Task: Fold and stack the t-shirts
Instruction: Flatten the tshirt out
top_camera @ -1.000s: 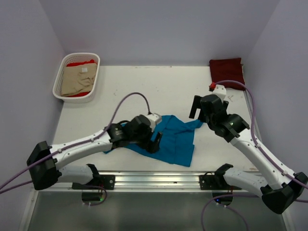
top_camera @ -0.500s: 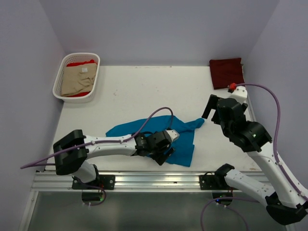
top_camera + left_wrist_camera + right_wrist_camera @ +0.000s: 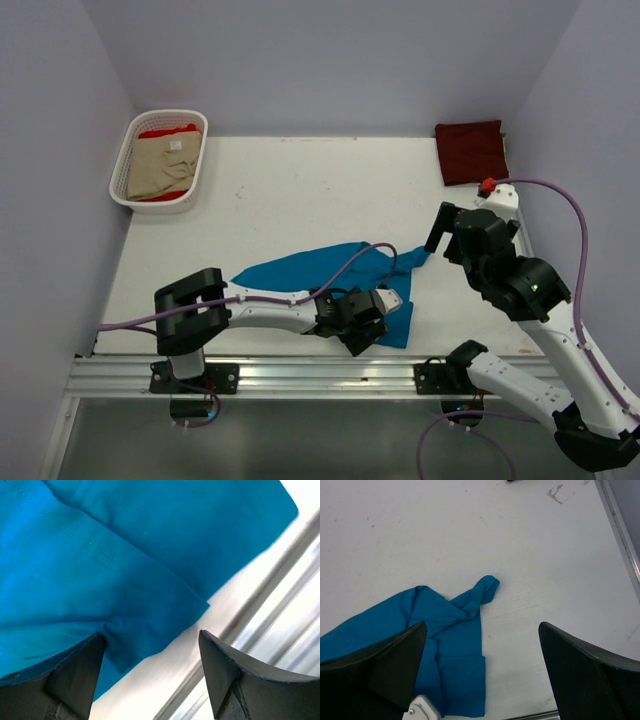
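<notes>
1. Where the left arm stretches low along the near edge, the left gripper (image 3: 150, 640) sits spread wide over the teal-blue t-shirt (image 3: 290, 272), at its near hem, with the rail (image 3: 320, 372) just beside.
2. The right gripper (image 3: 482, 630) is raised with fingers wide, holding nothing, above the shirt's right tip.
3. White tabletop (image 3: 300, 190) runs from the shirt to the far wall.

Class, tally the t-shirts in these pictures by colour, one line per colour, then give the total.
teal-blue t-shirt: 1
maroon t-shirt: 1
beige t-shirt: 1
red t-shirt: 1
Total: 4
</notes>
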Robot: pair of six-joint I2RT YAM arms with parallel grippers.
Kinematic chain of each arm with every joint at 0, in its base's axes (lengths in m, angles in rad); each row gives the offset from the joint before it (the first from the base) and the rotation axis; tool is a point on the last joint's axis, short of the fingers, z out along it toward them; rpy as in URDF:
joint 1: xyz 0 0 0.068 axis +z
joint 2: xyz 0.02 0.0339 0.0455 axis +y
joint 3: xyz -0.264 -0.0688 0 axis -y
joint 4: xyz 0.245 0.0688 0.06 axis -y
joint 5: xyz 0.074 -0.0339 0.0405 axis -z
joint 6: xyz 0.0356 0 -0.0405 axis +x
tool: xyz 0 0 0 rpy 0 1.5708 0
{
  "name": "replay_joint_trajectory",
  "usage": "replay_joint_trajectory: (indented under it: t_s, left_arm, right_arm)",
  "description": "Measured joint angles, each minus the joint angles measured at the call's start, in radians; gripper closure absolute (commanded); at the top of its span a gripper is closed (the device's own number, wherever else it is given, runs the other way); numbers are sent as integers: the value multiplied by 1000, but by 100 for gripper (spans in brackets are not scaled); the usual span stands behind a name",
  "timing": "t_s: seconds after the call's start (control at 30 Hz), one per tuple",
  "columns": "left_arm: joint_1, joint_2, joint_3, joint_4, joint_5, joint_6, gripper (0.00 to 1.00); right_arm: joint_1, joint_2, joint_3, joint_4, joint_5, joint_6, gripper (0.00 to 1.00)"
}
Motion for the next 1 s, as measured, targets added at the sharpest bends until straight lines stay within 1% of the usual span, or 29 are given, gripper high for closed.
replay_joint_trajectory:
  t_s: [0.2,0.3,0.43,0.83,1.0]
  left_arm:
    - [-63,17,56,-13,-24,-1,23]
    - [-84,19,99,-42,-53,0,23]
    - [-110,22,143,-45,-58,5,24]
    - [-120,117,127,-28,-48,47,27]
    - [-120,117,127,-14,-47,56,31]
  right_arm:
    - [0,-1,-9,-2,6,1,1]
    - [0,0,-16,-2,6,1,1]
    - [0,1,-17,-3,6,1,1]
    - [0,-1,-17,-5,24,1,1]
    - [0,-4,-17,-5,25,1,1]
